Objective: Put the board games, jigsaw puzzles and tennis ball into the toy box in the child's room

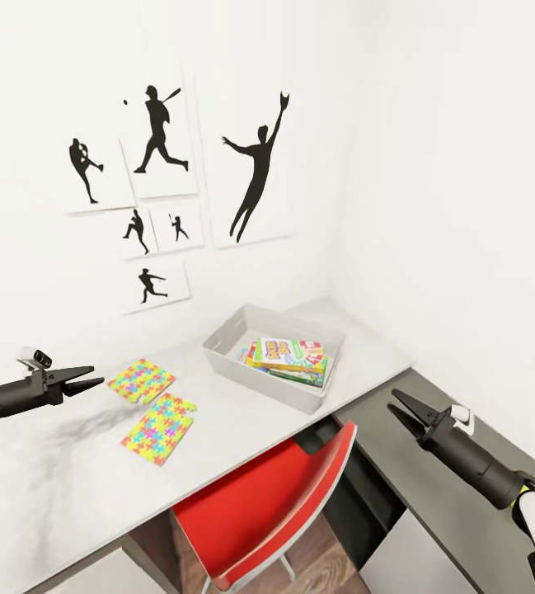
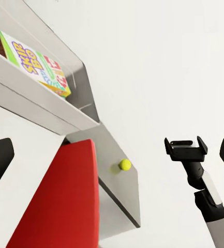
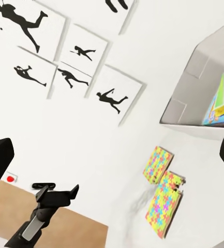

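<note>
two puzzles (image 1: pixel 142 380) (image 1: pixel 161 426) lie flat on the pale desk (image 1: pixel 242 421) at lower left of the head view, just beside each other, outside the tub (image 1: pixel 227 360). the tub at centre holds a stack of games (image 1: pixel 290 360), skip-bo on top; how many i cannot tell. the ball (image 2: pixel 124 164) sits on the dark desk section past the red chair (image 1: pixel 275 503). left claw (image 1: pixel 92 376) looks wide open, empty; right claw (image 1: pixel 396 405) wide open, empty. judged: puzzles and ball remain.
</note>
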{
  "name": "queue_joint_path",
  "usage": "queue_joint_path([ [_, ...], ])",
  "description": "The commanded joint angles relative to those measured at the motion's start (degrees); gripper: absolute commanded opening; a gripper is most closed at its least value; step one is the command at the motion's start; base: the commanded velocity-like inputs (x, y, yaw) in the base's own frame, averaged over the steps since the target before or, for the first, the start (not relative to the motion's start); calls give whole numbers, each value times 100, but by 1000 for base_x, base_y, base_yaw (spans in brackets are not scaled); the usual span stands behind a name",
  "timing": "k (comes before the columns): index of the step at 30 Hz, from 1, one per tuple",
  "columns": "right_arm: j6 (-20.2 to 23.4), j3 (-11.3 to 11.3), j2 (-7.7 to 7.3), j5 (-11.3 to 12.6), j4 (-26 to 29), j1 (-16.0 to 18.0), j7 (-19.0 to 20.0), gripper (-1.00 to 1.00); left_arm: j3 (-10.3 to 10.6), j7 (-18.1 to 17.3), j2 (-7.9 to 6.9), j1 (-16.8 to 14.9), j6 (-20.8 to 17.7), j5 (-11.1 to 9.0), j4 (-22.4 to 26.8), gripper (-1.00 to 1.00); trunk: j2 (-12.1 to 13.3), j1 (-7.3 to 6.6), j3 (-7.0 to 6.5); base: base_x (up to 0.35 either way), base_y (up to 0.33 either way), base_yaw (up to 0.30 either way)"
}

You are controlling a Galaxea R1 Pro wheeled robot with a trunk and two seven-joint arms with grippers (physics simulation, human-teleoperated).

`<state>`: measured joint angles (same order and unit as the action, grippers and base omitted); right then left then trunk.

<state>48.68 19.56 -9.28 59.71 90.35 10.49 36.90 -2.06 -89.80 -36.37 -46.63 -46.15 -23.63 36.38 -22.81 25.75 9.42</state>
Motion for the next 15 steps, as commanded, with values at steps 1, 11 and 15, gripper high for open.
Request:
queue_joint_path([
  [1, 15, 2, -1, 2, 0, 6, 10, 100, 4, -20, -2, -4, -61, -1, 0, 100, -11, 4, 2, 0, 0, 0],
  [11, -17, -13, 5, -6, 0, -1, 10, 100, 4, -20, 0, -4, -61, -1, 0, 100, -11, 4, -92, -38, 0, 4],
  [15, -22, -13, 5, -6, -4, 1, 8, 100, 4, -20, -1, -4, -61, 5, 0, 100, -11, 4, -129, -235, 0, 49],
])
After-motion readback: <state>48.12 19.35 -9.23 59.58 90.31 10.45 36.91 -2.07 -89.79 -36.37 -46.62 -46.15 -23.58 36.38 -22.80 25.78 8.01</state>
